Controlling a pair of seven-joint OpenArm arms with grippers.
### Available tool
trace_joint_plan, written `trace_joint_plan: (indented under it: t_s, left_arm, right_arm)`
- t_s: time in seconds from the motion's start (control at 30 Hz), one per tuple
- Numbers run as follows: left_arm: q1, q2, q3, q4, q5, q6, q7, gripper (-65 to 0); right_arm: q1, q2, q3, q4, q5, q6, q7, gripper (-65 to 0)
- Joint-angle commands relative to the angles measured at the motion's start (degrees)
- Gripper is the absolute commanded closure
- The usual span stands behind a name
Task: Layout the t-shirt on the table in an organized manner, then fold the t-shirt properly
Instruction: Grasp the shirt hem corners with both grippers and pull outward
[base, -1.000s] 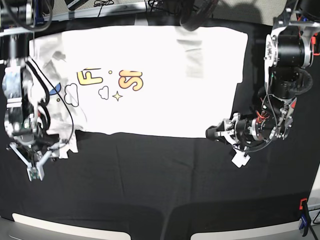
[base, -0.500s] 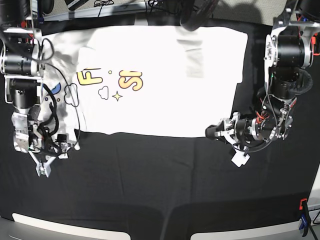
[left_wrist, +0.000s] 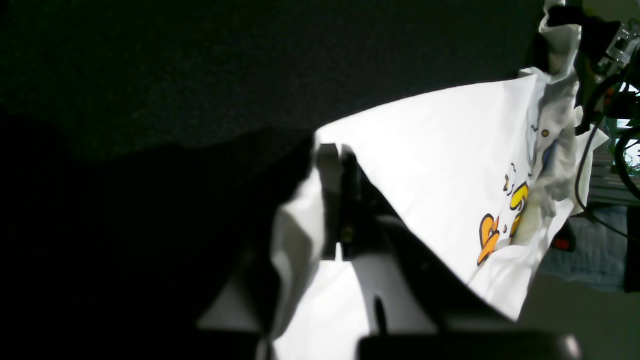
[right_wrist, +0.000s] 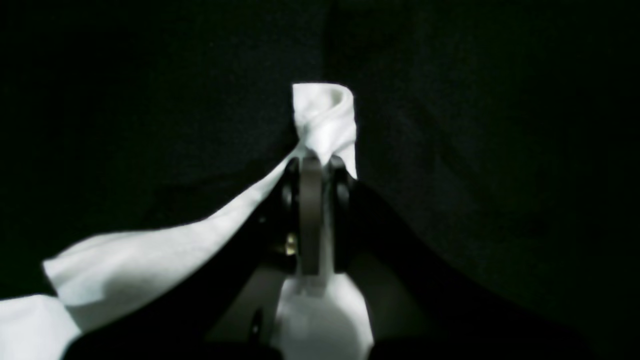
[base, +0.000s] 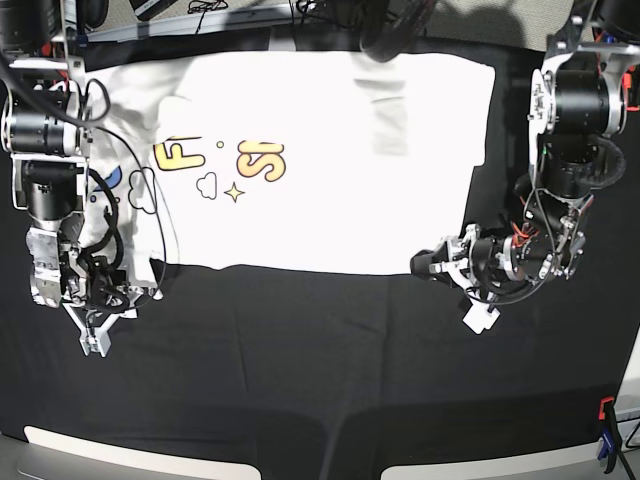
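Observation:
The white t-shirt (base: 330, 160) lies spread over the far half of the black table (base: 330, 380), its colourful lettering towards the left. In the base view my right gripper (base: 97, 340) is at the shirt's near-left corner. The right wrist view shows that gripper (right_wrist: 320, 162) shut on a rolled bit of the white t-shirt (right_wrist: 325, 120). My left gripper (base: 420, 266) sits at the hem's near-right end. In the left wrist view it (left_wrist: 339, 150) is shut, with the t-shirt (left_wrist: 440, 165) lying against both sides of its fingers.
A blue and orange clamp (base: 606, 425) grips the table's near-right edge. Cables (base: 200, 10) run along the far edge. Pale strips (base: 140, 445) line the front edge. The left wrist view shows the other arm (left_wrist: 600, 50) beyond the shirt.
My right gripper, open a second ago, has closed on the shirt's near-left corner after shifting slightly right. The left arm has not moved.

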Motion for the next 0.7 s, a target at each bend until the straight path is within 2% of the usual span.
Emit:
trace_joint_plan:
  t_s: [0.0, 0.3, 0.67]
  left_arm:
    - [-1.9, -0.3, -0.1, 0.5, -0.5, -0.3, -0.1, 0.0]
    - [-6.4, -0.3, -0.1, 0.5, -0.4, -0.3, -0.1, 0.0]
    - [-9.9, -1.9, -0.1, 0.5, 1.7, -0.3, -2.4, 0.0]
  right_arm:
    - [1.3, 1.0, 0.2, 1.0, -1.0, -0.5, -1.0, 0.0]
    - [1.9, 2.7, 0.2, 10.4, -0.9, -0.6, -2.6, 0.0]
    - [8.4, 2.9, 0.2, 10.4, -1.0, -0.6, -5.0, 0.0]
